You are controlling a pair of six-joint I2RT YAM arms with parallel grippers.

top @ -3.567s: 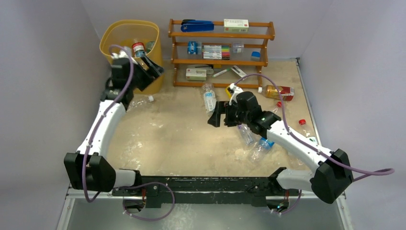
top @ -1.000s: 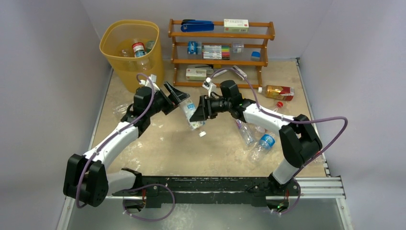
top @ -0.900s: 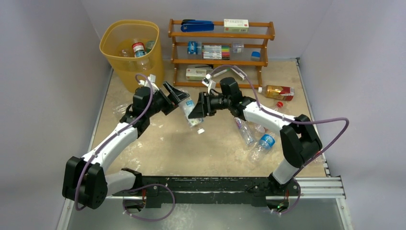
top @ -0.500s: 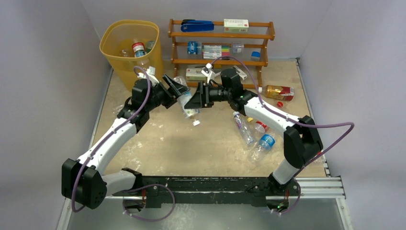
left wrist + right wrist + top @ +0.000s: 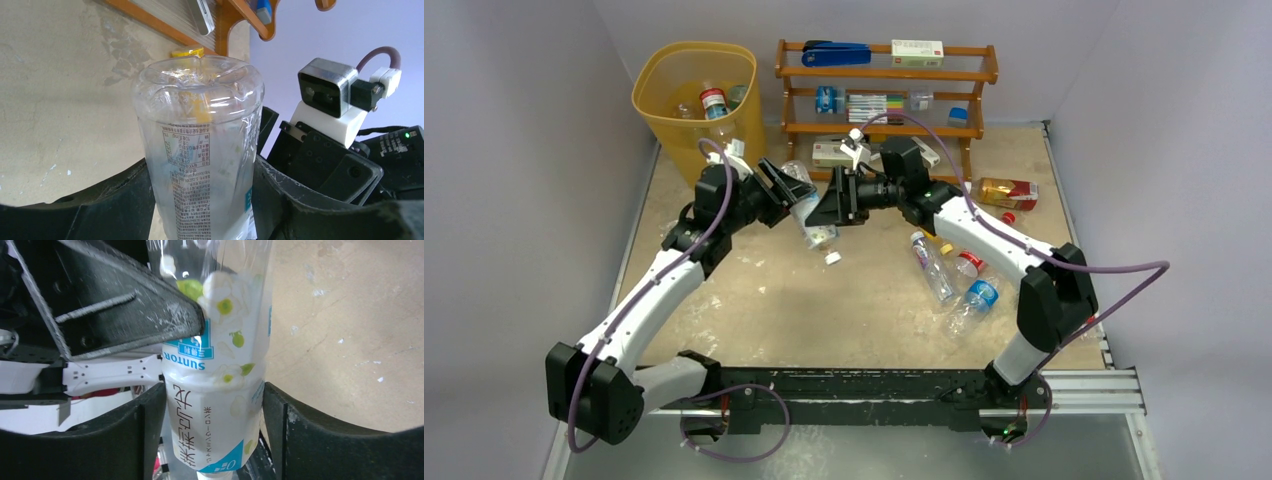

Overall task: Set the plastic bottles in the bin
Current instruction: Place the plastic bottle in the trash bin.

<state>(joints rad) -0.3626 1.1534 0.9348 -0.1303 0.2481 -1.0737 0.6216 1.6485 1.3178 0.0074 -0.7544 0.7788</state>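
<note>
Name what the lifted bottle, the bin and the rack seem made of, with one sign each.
Bottle: thin, clear, glossy plastic; the background shows through it and it glints.
Bin: yellow-orange plastic, seemingly translucent; smooth moulded rim and a wall that looks lit through.
Rack: probably wood, warm brown, with jointed rails and posts; finish unclear.

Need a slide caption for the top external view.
Left claw and right claw both grip one clear bottle above the table, near the yellow bin.

Glossy clear plastic bottle (image 5: 200,125), smooth printed label (image 5: 215,405), rough sandy tabletop (image 5: 824,310), glossy wooden rack (image 5: 874,73).
</note>
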